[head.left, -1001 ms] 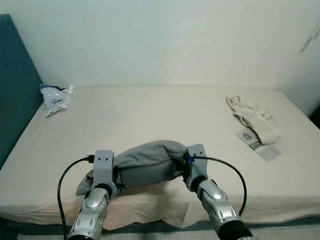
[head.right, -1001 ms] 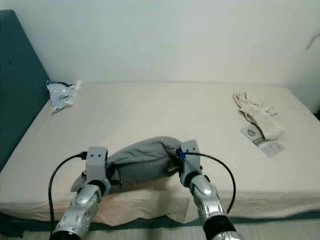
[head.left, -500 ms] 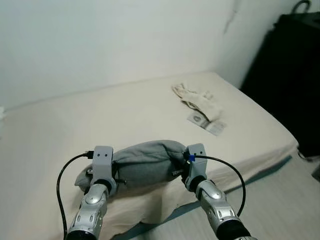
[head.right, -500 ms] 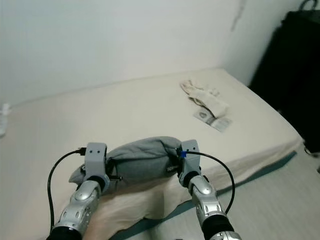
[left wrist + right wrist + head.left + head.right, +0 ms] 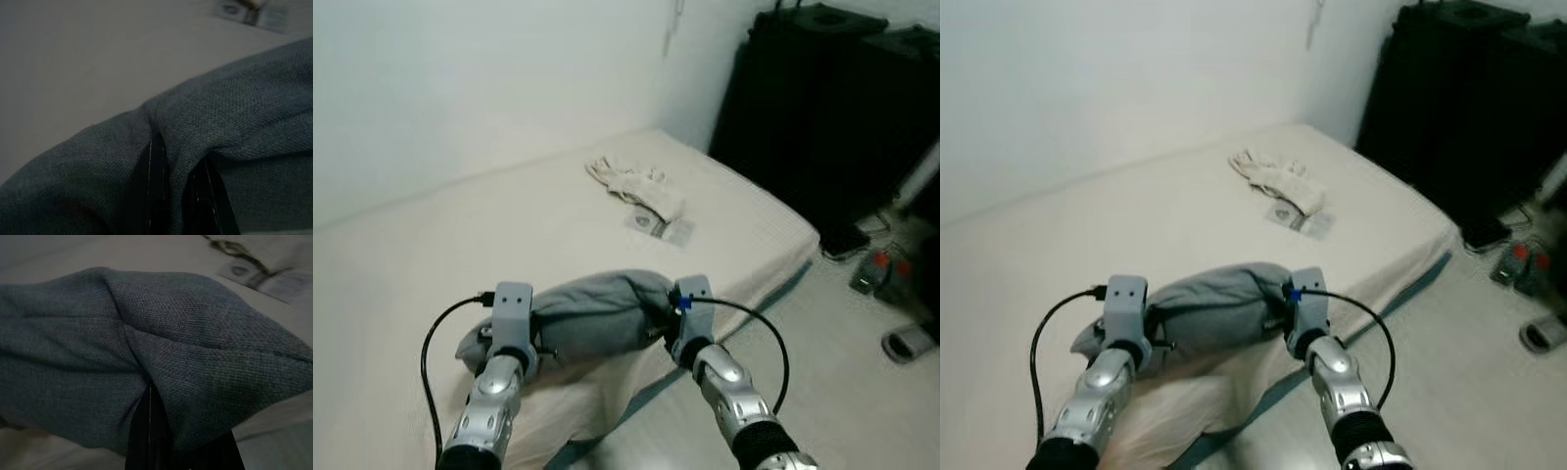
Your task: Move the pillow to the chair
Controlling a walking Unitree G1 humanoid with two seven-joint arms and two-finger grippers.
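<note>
**Pillow slung crosswise between both grippers, bed's corner at two o'clock**

The grey pillow (image 5: 592,318) hangs in front of the robot, above the near edge of the bed (image 5: 460,245), with its long axis running from nine o'clock to three o'clock. The left gripper (image 5: 524,345) has the nine o'clock end and the right gripper (image 5: 668,331) the three o'clock end, so the load is shared evenly and neither arm is nearer to it than the other. In the left wrist view the black fingers (image 5: 157,196) are narrow and sunk into a fold of the grey cloth; in the right wrist view the fingers (image 5: 149,440) are likewise pinched together on a crease. Both are holding the pillow, not merely resting against it.

A pale cloth (image 5: 636,186) and a flat packet (image 5: 658,225) lie on the bed at about one o'clock, well apart from the pillow. A tall black piece of furniture (image 5: 822,108) stands at two o'clock past the bed's corner, with bare floor (image 5: 822,352) at three to four o'clock. No chair can be made out. My reading is that the carry depends on keeping both ends level while the body turns toward the open floor on the right.
</note>
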